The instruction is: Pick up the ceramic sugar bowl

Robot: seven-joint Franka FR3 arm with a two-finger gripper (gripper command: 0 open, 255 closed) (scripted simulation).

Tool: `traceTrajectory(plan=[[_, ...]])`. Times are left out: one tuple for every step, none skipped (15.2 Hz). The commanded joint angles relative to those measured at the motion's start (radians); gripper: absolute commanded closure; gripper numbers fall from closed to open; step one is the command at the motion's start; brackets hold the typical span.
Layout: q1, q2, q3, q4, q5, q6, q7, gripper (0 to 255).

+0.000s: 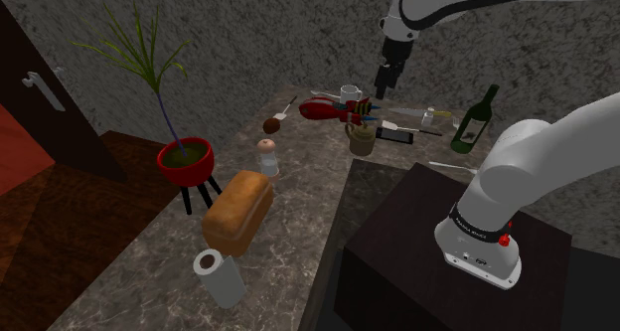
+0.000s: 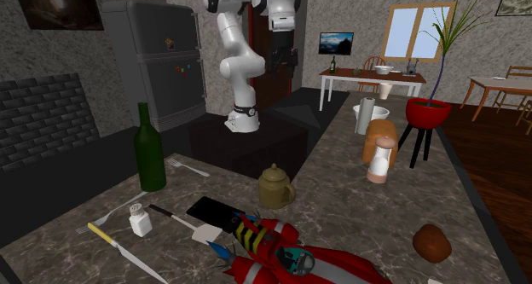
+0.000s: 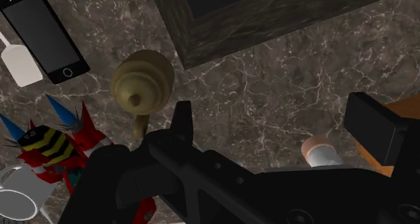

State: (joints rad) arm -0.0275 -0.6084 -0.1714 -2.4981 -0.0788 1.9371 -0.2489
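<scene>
Wrist view shows the gripper (image 3: 276, 122) above the marble counter (image 3: 283, 68), its two fingers wide apart and holding nothing. The olive-brown sugar bowl (image 3: 141, 81), with its lid on, stands near the counter's inner edge by the stand (image 1: 447, 249), close to the phone (image 3: 44, 31) and the red toy (image 3: 67, 155).

Toy (image 3: 57, 148) and phone (image 3: 46, 33) crowd the sugar bowl (image 3: 141, 81) (bare counter (image 3: 269, 88) opposite)

White arm (image 1: 542, 155) rises from base, bends high overhead, reaches toward shoulder view's upper left. Wrist turned down. Black gripper (image 1: 385, 88) hangs raised, aimed straight downward. Fingers (image 3: 182, 122) spread well apart, clasping nothing.
</scene>
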Motion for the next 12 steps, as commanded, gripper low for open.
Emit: traceTrajectory(plan=[[0.0,0.062,-0.022,-0.003,-0.002,0.067,-0.022,0],[0.0,0.096,-0.034,-0.001,-0.002,0.099,-0.034,0],[0.0,0.131,-0.046,0.002,-0.001,0.131,-0.048,0],[0.001,0.166,-0.059,0.007,0.001,0.162,-0.061,0],[0.002,0.203,-0.071,0.013,0.005,0.192,-0.076,0],[0.003,0.241,-0.082,0.021,0.011,0.222,-0.091,0],[0.004,0.279,-0.094,0.03,0.017,0.251,-0.107,0],[0.006,0.318,-0.105,0.041,0.026,0.278,-0.123,0],[0.008,0.358,-0.116,0.053,0.037,0.305,-0.141,0],[0.01,0.398,-0.127,0.066,0.049,0.331,-0.16,0],[0.012,0.439,-0.136,0.081,0.064,0.355,-0.179,0],[0.014,0.48,-0.145,0.098,0.081,0.378,-0.2,0]])
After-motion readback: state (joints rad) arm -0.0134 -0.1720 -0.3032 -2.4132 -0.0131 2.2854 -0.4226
